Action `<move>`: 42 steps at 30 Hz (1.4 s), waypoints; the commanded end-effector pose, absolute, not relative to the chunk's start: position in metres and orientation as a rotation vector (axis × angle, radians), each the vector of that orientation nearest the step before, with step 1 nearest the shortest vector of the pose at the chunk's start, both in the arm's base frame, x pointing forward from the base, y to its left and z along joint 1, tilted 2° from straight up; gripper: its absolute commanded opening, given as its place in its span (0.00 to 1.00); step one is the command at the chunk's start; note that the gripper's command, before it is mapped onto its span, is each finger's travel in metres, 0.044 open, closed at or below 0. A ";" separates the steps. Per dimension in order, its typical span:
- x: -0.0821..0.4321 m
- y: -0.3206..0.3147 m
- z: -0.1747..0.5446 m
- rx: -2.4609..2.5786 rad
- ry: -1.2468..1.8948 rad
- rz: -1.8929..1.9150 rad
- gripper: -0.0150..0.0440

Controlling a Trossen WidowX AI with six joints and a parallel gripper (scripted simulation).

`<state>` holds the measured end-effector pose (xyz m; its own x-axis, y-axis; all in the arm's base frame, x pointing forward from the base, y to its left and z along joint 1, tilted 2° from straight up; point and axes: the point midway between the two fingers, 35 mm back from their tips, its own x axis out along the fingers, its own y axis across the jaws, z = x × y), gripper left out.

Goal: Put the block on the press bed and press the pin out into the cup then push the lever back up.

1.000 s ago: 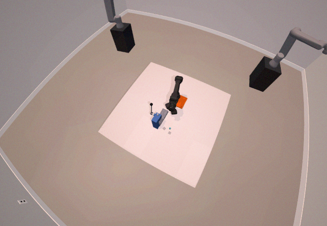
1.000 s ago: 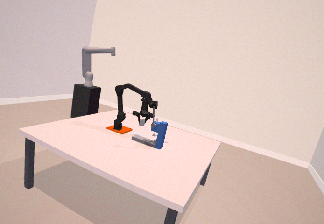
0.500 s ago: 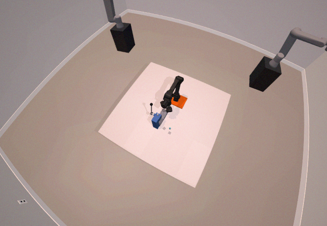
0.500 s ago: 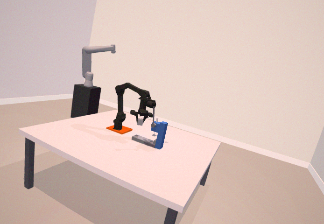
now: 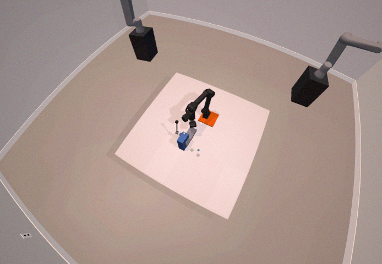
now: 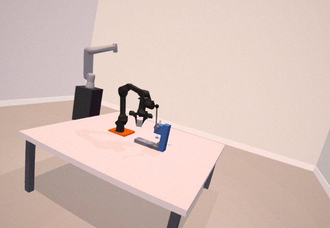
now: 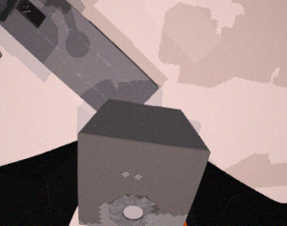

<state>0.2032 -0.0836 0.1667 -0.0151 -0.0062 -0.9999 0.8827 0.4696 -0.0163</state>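
The gray block is clasped between the fingers of the gripper, raised above the table near the free end of the press bed. Its lower edge is cut off in the wrist view; a pale round pin end shows on one face. Its long axis cannot be told. Beyond, the blue press stands, lever upright. The cup is hard to make out.

a robotics lab: pedestal-mounted arms stand around a worktable.
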 end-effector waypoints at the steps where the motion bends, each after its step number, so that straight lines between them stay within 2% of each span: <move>1: 0.203 -0.086 0.168 0.861 1.398 -0.885 0.25; 18: 0.203 -0.086 0.168 1.282 1.152 -1.311 0.25; 24: 0.205 -0.085 0.164 1.286 1.149 -1.315 0.25; 33: 0.232 -0.076 0.108 1.288 1.148 -1.313 0.25; 42: 0.234 -0.075 0.090 1.289 1.148 -1.313 0.25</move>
<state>0.2339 -0.0755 0.0980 -0.0076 -0.0113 -0.9999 0.9929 -0.1190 -0.0062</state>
